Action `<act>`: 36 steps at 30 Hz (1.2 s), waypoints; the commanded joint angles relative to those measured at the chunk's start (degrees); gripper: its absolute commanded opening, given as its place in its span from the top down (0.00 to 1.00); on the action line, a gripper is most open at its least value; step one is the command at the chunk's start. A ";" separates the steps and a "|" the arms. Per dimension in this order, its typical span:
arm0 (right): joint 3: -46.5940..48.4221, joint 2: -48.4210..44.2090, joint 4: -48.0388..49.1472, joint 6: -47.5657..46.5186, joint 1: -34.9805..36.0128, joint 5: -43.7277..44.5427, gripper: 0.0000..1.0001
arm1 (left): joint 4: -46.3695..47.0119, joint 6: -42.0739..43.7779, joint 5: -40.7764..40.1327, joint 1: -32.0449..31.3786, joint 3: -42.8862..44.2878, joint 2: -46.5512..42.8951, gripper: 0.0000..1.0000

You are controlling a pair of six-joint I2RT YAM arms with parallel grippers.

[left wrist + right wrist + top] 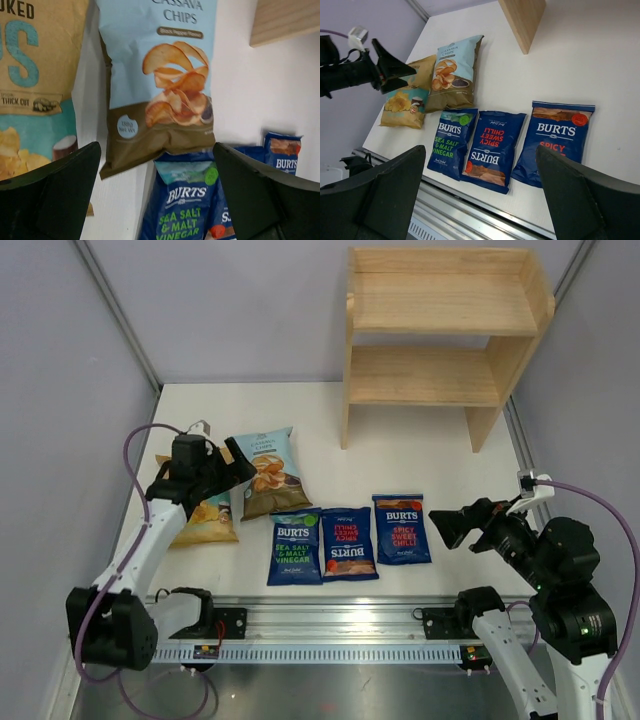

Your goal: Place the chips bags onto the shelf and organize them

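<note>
The wooden shelf (pixel 440 340) stands at the back right with both tiers bare. The light-blue-and-olive bag (pixel 268 472) and the tan-and-teal bag (pixel 205 515) lie flat at the left. Three dark-blue BURTS bags lie in a row near the front: sea salt (pixel 295 546), an upside-down spicy one (pixel 348 542) and another spicy one (pixel 402 528). My left gripper (pixel 238 466) is open and empty, hovering over the near end of the light-blue bag (pixel 155 75). My right gripper (pixel 450 523) is open and empty, held above the table to the right of the BURTS row (pixel 492 147).
A metal rail (pixel 330 625) runs along the table's near edge. Grey walls close in the left, back and right. One shelf side panel (pixel 522 20) reaches the table behind the BURTS bags. The left arm (pixel 360 70) shows in the right wrist view.
</note>
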 commanded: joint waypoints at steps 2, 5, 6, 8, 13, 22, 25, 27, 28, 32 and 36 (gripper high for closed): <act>-0.79 -0.11 3.08 0.23 0.38 -4.86 0.01 | 11.40 1.93 9.76 3.61 3.70 11.21 0.01; -0.88 -0.02 3.17 0.24 0.29 -5.57 0.01 | 14.56 0.62 14.15 6.42 4.59 19.83 0.02; -0.79 -0.02 3.17 0.06 0.38 -5.66 0.00 | 15.35 0.26 14.61 6.95 4.51 21.15 0.02; -0.62 -0.02 3.17 -0.20 0.29 -6.01 0.01 | 16.68 0.08 13.47 7.22 4.24 24.06 0.02; -1.58 0.15 4.66 -0.64 0.29 -8.03 0.01 | 20.01 0.00 15.05 7.22 3.28 28.63 0.01; -3.78 1.56 8.36 0.32 0.29 -13.30 0.00 | 31.68 -4.38 20.50 6.69 -1.11 34.09 0.01; -4.22 1.47 9.06 0.59 0.38 -14.01 0.01 | 38.88 -7.89 21.29 5.99 -4.62 34.35 0.01; -4.31 1.47 9.06 0.59 0.38 -14.27 0.00 | 42.33 -9.31 21.82 5.20 -6.74 34.70 0.05; -4.22 1.64 9.15 0.59 0.38 -14.45 0.00 | 45.48 -10.62 21.65 4.33 -7.44 34.88 0.07; -3.52 1.65 8.54 0.41 0.29 -14.54 0.01 | 51.21 -13.18 19.89 2.74 -10.60 34.79 0.34; -3.08 1.47 8.00 0.41 0.29 -14.36 0.00 | 55.09 -15.56 17.61 2.74 -13.68 32.52 0.60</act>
